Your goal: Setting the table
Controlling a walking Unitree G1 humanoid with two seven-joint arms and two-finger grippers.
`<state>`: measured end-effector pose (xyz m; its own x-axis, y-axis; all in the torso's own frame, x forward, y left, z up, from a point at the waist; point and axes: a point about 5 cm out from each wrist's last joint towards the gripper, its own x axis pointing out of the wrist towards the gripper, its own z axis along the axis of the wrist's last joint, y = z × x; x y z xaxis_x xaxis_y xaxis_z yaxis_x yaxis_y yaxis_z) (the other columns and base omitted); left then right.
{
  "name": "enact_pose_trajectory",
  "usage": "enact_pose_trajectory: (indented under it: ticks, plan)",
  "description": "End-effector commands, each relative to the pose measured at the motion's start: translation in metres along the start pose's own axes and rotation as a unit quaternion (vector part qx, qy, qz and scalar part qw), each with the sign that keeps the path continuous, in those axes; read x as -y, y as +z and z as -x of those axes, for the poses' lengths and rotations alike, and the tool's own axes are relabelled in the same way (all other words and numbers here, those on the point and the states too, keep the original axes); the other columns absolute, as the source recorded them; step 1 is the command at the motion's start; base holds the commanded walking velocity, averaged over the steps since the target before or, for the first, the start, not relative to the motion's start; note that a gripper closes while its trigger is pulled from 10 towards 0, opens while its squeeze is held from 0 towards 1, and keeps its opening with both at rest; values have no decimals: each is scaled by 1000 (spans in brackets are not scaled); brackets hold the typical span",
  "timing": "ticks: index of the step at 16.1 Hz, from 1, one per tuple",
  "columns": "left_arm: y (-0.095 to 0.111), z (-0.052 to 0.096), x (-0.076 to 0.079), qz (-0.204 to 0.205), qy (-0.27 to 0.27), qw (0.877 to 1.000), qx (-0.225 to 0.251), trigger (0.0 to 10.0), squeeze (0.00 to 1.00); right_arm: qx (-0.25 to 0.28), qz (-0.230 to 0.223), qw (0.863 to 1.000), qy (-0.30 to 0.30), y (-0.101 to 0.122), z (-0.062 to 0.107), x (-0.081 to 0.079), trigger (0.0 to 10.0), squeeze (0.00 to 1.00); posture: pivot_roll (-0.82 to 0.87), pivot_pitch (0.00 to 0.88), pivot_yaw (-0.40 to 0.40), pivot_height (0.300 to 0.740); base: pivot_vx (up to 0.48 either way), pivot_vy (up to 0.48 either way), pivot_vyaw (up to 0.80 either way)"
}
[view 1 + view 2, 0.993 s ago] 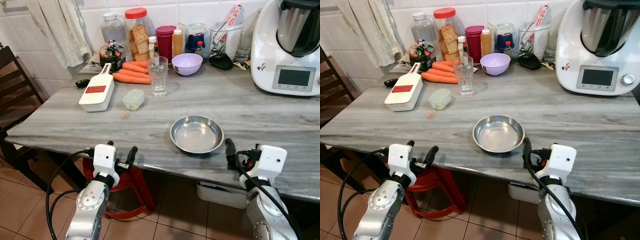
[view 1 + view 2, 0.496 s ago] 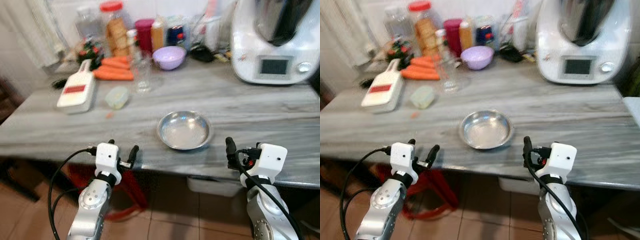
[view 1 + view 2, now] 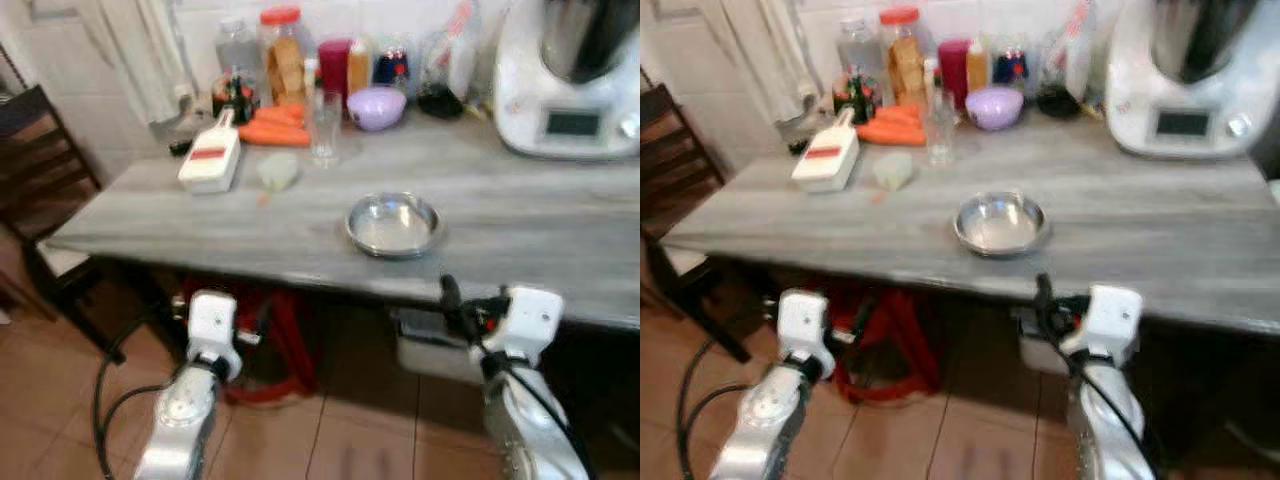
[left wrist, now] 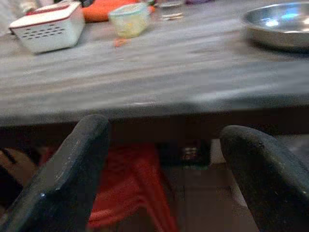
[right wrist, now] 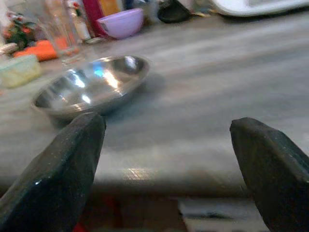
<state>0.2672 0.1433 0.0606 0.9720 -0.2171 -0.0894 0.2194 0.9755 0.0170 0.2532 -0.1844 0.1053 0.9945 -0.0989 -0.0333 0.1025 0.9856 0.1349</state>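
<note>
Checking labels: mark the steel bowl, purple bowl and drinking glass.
steel bowl (image 3: 393, 224), left eye view, inner base.
purple bowl (image 3: 376, 106), left eye view, outer wall.
drinking glass (image 3: 938, 140), right eye view, body.

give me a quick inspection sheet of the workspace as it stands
surface: grey streaked table, bare along its front edge.
job's things: steel bowl upright and empty near the front edge; clear glass upright behind it.
clutter: white slicer, small lidded tub, carrots, purple bowl, jars and bottles along the wall, white kitchen machine at the back right.
grippers: left end effector open, below the table edge, holding nothing; right end effector open, at the table edge, facing the steel bowl, holding nothing.
cables: black cable looping beside the left arm.
surroundings: dark wooden chair on the left, red stool under the table, tiled floor.
</note>
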Motion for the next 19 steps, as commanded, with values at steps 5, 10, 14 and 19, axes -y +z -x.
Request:
enact_pose_trajectory:
  ticks: [5,10,14,19]
  plan:
    - [2,-1,-5,-11,0,1000,1,10000,0,1,-14,1000,-8,2,0,-1,10000,0,-55,0,117,740,-327,0,0]
    - [1,-2,-4,-11,-5,1000,0,10000,0,-2,-18,1000,-11,1,-2,-1,10000,0,-55,0,116,740,-336,0,0]
    - [3,-2,-2,-10,-18,1000,12,10000,0,-4,-19,1000,-9,1,-2,-1,10000,0,-56,0,114,740,-247,0,0]
    - [7,0,1,13,-46,998,28,10000,0,-4,-18,1000,-7,1,-3,-1,10000,0,-56,0,112,740,0,0,0]
